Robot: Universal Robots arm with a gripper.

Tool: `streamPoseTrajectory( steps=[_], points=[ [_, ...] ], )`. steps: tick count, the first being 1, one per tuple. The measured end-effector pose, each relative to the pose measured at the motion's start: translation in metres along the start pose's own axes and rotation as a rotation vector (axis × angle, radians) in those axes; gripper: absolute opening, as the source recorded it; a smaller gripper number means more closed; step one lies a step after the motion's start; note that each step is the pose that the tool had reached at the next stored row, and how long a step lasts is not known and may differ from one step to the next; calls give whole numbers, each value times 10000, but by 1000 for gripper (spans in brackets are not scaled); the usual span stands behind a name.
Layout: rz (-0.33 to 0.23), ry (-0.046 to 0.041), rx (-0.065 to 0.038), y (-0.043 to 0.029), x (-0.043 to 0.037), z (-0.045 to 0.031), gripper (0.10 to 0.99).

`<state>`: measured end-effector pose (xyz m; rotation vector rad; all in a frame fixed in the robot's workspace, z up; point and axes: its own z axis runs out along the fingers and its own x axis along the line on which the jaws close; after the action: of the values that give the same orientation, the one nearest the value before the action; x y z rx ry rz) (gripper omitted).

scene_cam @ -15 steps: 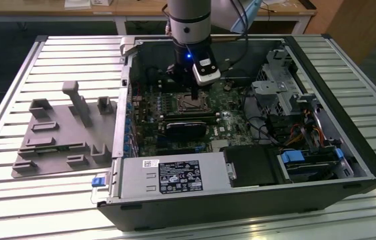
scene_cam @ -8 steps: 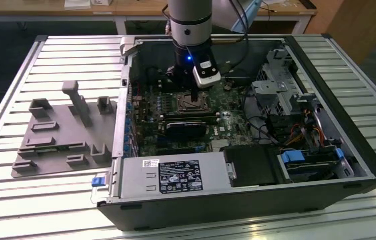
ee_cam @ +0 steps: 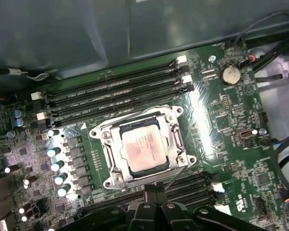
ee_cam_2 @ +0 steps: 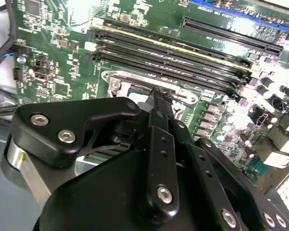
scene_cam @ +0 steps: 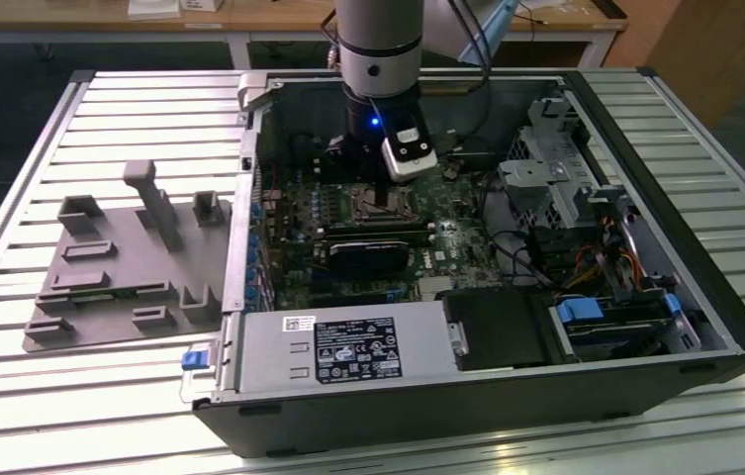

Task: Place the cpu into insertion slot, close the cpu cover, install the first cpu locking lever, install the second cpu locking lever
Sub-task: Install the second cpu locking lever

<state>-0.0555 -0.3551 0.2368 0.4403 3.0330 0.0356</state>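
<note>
Your cpu (ee_cam: 143, 150) sits pale silver and square in the insertion slot (ee_cam: 167, 144), cpu cover (ee_cam: 116, 167) framing it, gripper (ee_cam: 154, 190) just beside, jaws shut on nothing

Slatted metal bench (scene_cam: 68, 396), pale grey, glare on slats at its near edge. Behind its far edge, wooden desk (scene_cam: 280, 22) with white legs and papers (scene_cam: 161, 8) on top. Dark floor (scene_cam: 3, 79) between desk and bench. Wooden panel (scene_cam: 728, 49) past the bench's far corner at the exterior view's right.
</note>
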Motion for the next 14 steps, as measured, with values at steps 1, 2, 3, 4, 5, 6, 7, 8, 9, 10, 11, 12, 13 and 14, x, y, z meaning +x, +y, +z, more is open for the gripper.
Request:
streamPoseTrajectory(
  steps=[1, 2, 3, 4, 5, 6, 7, 8, 9, 10, 11, 12, 13, 14],
  points=[
    [-16, 36, 17, -1, 0, 7, 102],
    [-42, 77, 33, -3, 0, 17, 102],
    [-94, 130, 50, -6, 1, 31, 102],
    [-133, 149, 55, -9, 1, 38, 102],
    [-166, 160, 61, -13, 0, 42, 102],
    [-194, 167, 64, -19, -2, 45, 102],
    [-222, 170, 63, -26, -4, 49, 102],
    [-245, 172, 60, -34, -6, 53, 102],
    [-266, 173, 60, -41, -8, 56, 102],
    [-287, 174, 58, -49, -10, 58, 102],
    [-306, 174, 58, -56, -12, 60, 102],
    [-331, 175, 55, -62, -13, 63, 102],
    [-371, 175, 51, -68, -14, 67, 102],
    [-415, 169, 44, -74, -15, 72, 102]
  ],
)
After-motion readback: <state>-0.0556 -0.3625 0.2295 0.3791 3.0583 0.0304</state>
